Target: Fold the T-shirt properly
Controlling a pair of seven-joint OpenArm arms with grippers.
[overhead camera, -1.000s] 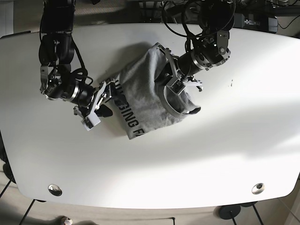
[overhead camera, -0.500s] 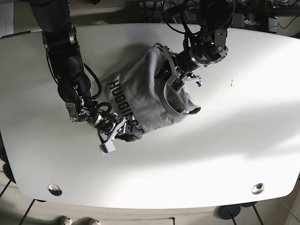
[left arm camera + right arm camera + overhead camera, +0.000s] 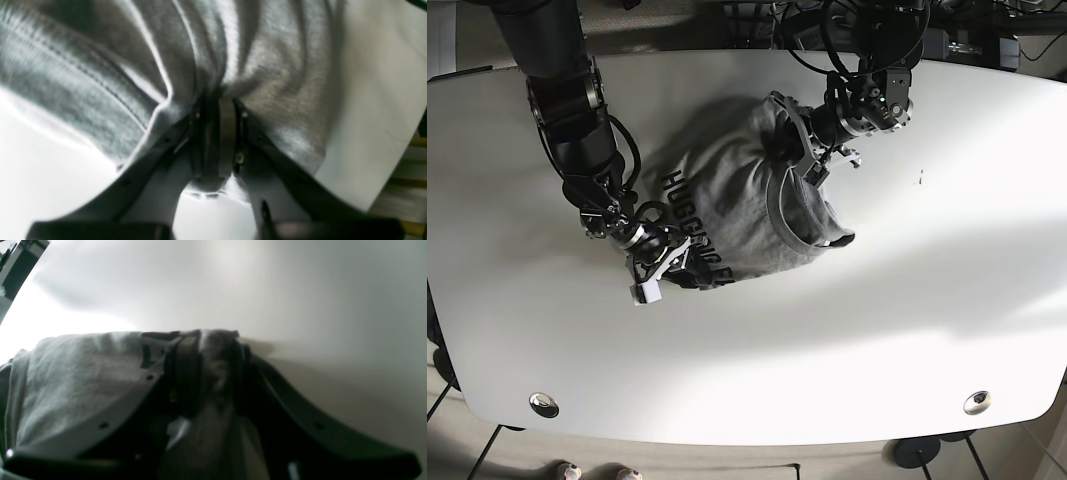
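The grey T-shirt (image 3: 737,205) with black lettering lies bunched in the middle of the white table (image 3: 927,300). My left gripper (image 3: 799,150) is shut on a fold of the shirt at its back right part; in the left wrist view the gripper (image 3: 218,110) pinches grey fabric (image 3: 277,66) between closed jaws. My right gripper (image 3: 679,268) is shut on the shirt's front left edge near the lettering; in the right wrist view the gripper (image 3: 213,346) holds a strip of fabric (image 3: 83,373) just above the table (image 3: 300,290).
Two metal fittings (image 3: 544,404) (image 3: 977,402) sit near the table's front edge. Cables and equipment (image 3: 967,35) crowd the space behind the back edge. Bare white table shows to the right (image 3: 967,220) and in front of the shirt.
My right gripper has swung from the shirt's left edge to its front left corner and closed on it. My left gripper has lowered, still shut on its fold.
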